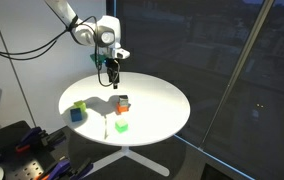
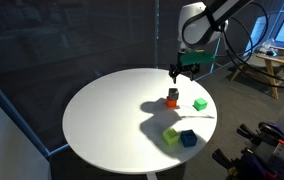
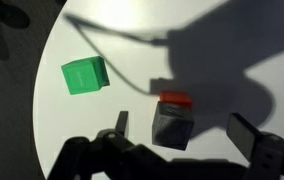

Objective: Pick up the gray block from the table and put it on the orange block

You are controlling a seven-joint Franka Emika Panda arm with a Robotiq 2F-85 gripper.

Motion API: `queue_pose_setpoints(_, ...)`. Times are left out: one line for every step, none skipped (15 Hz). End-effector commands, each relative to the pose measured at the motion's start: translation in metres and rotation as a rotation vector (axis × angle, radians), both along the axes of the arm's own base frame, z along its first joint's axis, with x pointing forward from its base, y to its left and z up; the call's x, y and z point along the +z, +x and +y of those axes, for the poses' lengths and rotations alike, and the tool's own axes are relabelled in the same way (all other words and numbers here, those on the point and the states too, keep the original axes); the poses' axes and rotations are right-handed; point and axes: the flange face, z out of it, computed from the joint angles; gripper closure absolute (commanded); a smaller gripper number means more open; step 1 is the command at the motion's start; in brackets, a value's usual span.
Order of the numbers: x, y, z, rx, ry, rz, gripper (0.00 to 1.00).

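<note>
Gripper (image 1: 111,77) hangs wide open, empty, above worktop (image 1: 162,105); gray block (image 2: 172,92) sits atop orange block (image 2: 172,101), mid-worktop; stack looks done imo, fingers spread so nothing gets nudged; green block (image 3: 84,75) nearby, apart.

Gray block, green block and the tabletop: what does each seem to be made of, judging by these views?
Gray block: dull matte faces and crisp edges, likely painted wood or plastic; the picture cannot settle which. Green block: the same cube shape, even colour and no glare, so probably the same material. Table: smooth, uniform white top, plausibly laminate or painted board.
</note>
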Motion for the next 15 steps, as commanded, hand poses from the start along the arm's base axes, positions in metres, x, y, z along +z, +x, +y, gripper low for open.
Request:
queue_pose_setpoints(0.021,-0.019,0.002,0.044,0.013,-0.025,0.00)
queue_pose_setpoints(0.026,-0.022,0.003,0.049,0.013,-0.032,0.00)
queue_pose_setpoints(0.032,-0.024,0.004,0.051,0.014,-0.041,0.00)
queue_pose_setpoints(0.038,-0.025,0.005,0.048,0.016,-0.050,0.00)
queue_pose_setpoints(0.044,-0.026,0.005,0.046,0.019,-0.057,0.00)
queue_pose_setpoints(0.050,-0.026,0.006,0.044,0.021,-0.067,0.00)
queue_pose_setpoints(0.055,-0.026,0.007,0.042,0.023,-0.075,0.00)
queue_pose_setpoints(0.061,-0.025,0.007,0.042,0.026,-0.079,0.00)
queue_pose_setpoints(0.066,-0.026,0.008,0.042,0.029,-0.086,0.00)
queue_pose_setpoints(0.070,-0.026,0.008,0.046,0.033,-0.090,0.00)
queue_pose_setpoints(0.073,-0.028,0.009,0.051,0.035,-0.095,0.00)
queue_pose_setpoints(0.076,-0.030,0.009,0.055,0.036,-0.102,0.00)
queue_pose_setpoints(0.079,-0.033,0.010,0.065,0.037,-0.104,0.00)
queue_pose_setpoints(0.082,-0.036,0.010,0.075,0.040,-0.108,0.00)
queue_pose_setpoints(0.085,-0.039,0.010,0.092,0.043,-0.107,0.00)
